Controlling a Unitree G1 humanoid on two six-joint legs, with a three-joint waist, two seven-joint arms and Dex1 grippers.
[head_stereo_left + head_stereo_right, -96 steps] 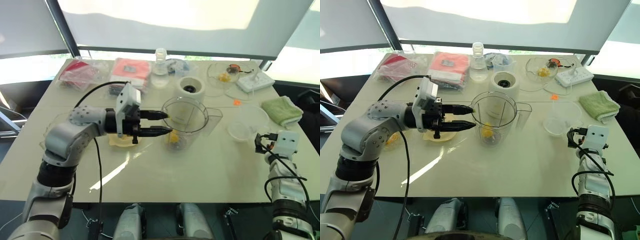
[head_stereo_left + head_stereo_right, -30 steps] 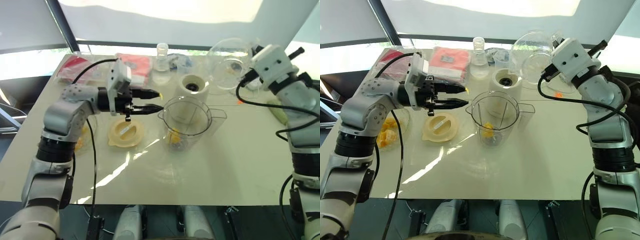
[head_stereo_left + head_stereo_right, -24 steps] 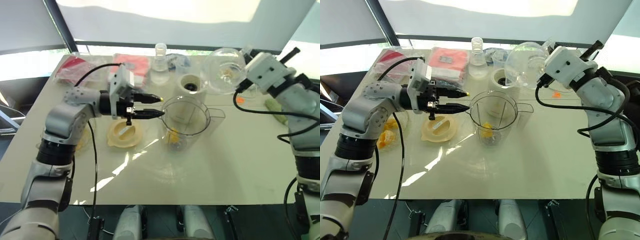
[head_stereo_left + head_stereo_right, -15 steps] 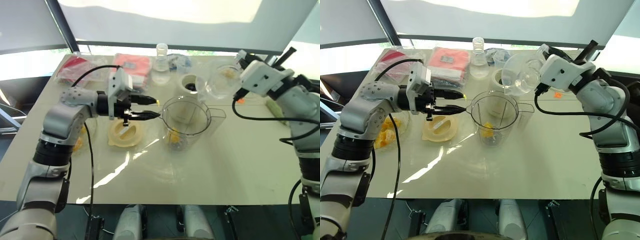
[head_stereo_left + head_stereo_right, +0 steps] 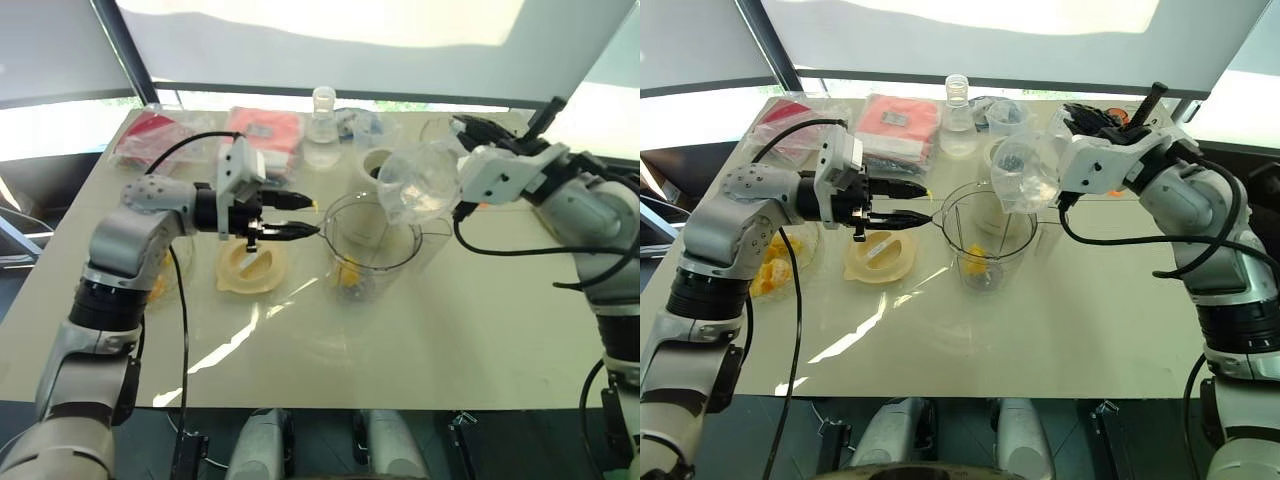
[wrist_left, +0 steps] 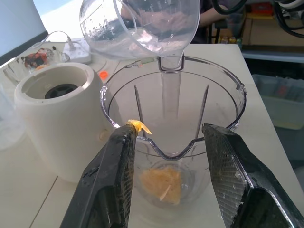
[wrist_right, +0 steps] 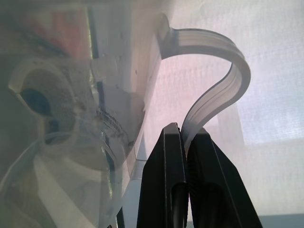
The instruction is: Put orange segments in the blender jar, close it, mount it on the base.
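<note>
- Blender jar (image 5: 371,238) stands upright on the table (image 5: 430,330), just in front of the base (image 5: 383,170), with orange segments (image 6: 161,183) lying at its bottom by the blade.
- Against the frames of a second ago, the right gripper (image 7: 184,137) has carried a clear handled cup (image 5: 1025,172) leftward and down from the back of the table, tipping it more; its mouth now hangs over the far rim of the jar.
- The right gripper's two black fingers are pressed together on the cup's thin handle (image 7: 216,90).
- The left gripper (image 5: 298,216) is where it was a half second ago, level and pointing at the jar's near rim. Its fingers stand apart with nothing between them, and a small yellow scrap (image 6: 138,126) clings to one fingertip.
- The jar, the base and the round cream lid (image 5: 250,268) have not moved since the earlier frames.
- Count: one jar, one base, one lid lying flat on the table below the left gripper, one tipped cup.
- How many segments lie inside the jar cannot be told; they read as one orange clump.
- More orange pieces sit in a clear bowl (image 5: 775,262) beside the left arm.
</note>
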